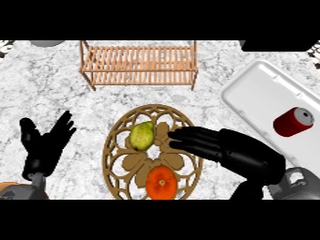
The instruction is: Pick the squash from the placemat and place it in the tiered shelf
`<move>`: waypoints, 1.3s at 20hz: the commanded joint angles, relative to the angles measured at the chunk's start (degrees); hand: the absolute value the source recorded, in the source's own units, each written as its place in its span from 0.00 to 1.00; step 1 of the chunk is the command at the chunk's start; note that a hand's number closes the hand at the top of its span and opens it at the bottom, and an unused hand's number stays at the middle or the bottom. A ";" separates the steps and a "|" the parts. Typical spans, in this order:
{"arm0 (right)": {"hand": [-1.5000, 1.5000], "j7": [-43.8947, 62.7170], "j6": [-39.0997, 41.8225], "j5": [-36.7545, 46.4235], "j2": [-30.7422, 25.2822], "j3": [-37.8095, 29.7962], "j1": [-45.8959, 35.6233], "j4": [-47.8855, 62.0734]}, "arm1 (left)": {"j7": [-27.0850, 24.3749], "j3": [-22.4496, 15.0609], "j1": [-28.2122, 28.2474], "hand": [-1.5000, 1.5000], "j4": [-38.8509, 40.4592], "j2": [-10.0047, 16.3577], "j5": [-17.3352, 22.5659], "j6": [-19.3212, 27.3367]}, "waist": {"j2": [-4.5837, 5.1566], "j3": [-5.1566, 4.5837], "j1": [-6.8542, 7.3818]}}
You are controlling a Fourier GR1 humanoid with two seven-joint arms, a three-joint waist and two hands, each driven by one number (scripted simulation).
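A yellow-green pear (141,135) lies on the round brown cut-out placemat (121,161) at the counter's middle. My right hand (232,149) hovers just right of the pear, fingers stretched toward it and open, their tips a short gap from its side. At the lower left my left hand (44,144) rests open with fingers up. The wooden slatted tiered shelf (139,63) stands at the back, beyond the placemat.
An orange squash (162,182) sits on the placemat's near part, below the pear. A white tray (259,93) at the right holds a red can (293,122). Patterned tiles show at both back corners.
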 commanded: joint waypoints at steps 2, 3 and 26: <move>0.00 -0.67 -1.02 9.33 -0.48 3.14 6.47 -4.72 | 0.41 2.63 0.48 0.50 0.84 1.10 0.76 -3.31 | 0.06 -0.09 -0.16; 0.00 -0.21 -3.24 12.68 1.92 5.64 8.09 -4.17 | 0.20 1.59 0.43 0.50 0.23 -1.01 -0.78 -1.11 | 0.07 -0.09 -0.11; 0.00 -0.38 -9.19 34.34 16.10 5.63 12.60 5.66 | -1.29 7.50 1.32 0.50 2.12 -4.26 -6.35 -7.56 | 0.14 -0.10 0.09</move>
